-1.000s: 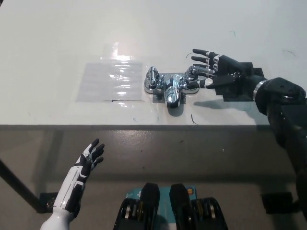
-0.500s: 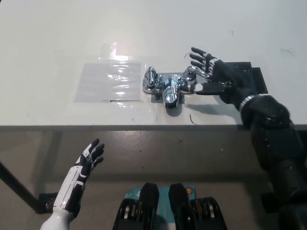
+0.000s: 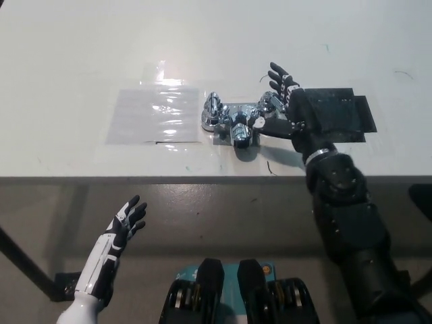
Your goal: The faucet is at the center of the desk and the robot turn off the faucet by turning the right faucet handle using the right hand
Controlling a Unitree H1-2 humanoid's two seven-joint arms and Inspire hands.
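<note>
At the bench [image 3: 67, 61] centre, the right robot hand [image 3: 289, 108] has its fingers spread around the right faucet handle [image 3: 268, 104], thumb by the chrome faucet [image 3: 237, 121]; a firm grip cannot be told. Far off, below the bench edge, the left robot hand [image 3: 125, 226] rests open.

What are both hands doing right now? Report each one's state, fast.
Left hand: open, holding nothing, below the desk edge.
Right hand: open, fingers spread at the right faucet handle, no closed grip.
</note>
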